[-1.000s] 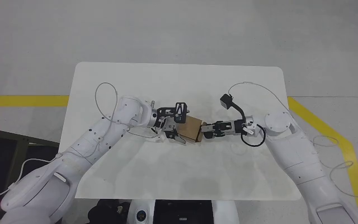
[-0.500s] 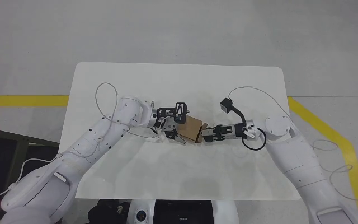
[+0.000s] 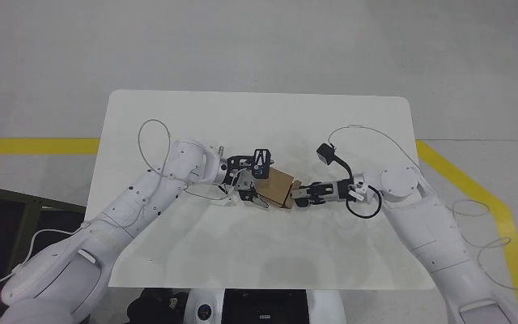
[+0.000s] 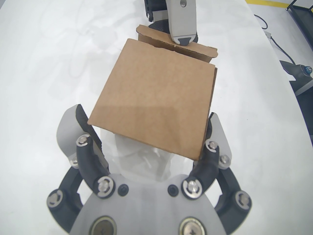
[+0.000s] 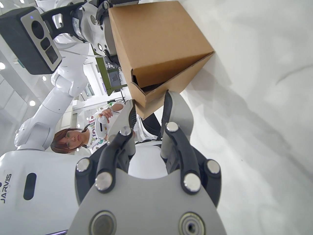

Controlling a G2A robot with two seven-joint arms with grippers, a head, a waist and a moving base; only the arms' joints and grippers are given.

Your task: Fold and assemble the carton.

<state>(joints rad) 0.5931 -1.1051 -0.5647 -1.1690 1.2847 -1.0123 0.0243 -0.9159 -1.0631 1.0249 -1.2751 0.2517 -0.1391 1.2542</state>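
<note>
The brown cardboard carton (image 4: 156, 91) sat near the middle of the white worktop (image 3: 243, 121), held between the two arms. The left gripper (image 4: 146, 121) was at the carton's left end, its jaws spread wide and clamped against the two opposite sides of the box. The right gripper (image 5: 150, 108) met the carton's open right end, its jaws almost closed with the end flap (image 4: 181, 47) between them, one fingertip lying on the flap's upper face. That flap stood partly folded across the opening.
</note>
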